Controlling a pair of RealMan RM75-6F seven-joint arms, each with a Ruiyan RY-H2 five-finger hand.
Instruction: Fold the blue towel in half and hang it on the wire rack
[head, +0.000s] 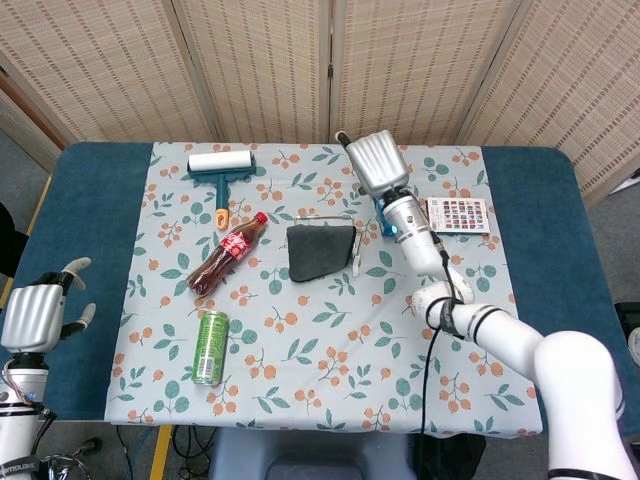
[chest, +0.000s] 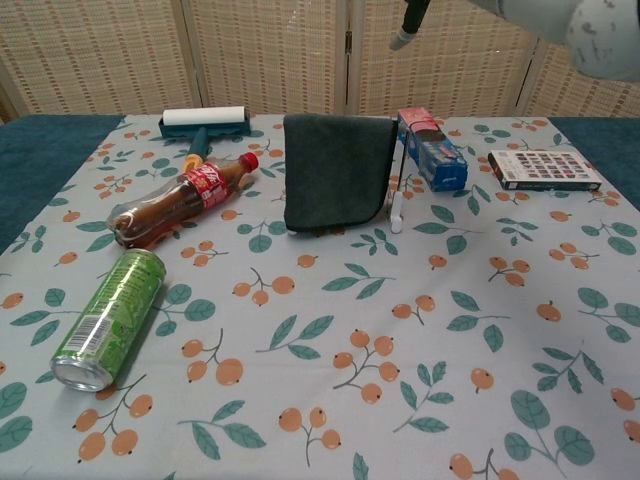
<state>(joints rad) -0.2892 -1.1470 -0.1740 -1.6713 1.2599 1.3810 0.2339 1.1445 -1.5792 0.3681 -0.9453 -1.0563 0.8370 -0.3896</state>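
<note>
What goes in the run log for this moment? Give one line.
towel: folded, draped over wire rack | right hand: raised, empty, off towel | left hand: idle at table edge, empty

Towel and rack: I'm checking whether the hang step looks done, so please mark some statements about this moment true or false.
1. The towel drapes over the wire rack. True.
2. The right hand grips the towel. False: it is raised above the table, holding nothing.
3. The green can stands upright. False: it lies on its side.
4. The cola bottle lies left of the towel. True.
</note>
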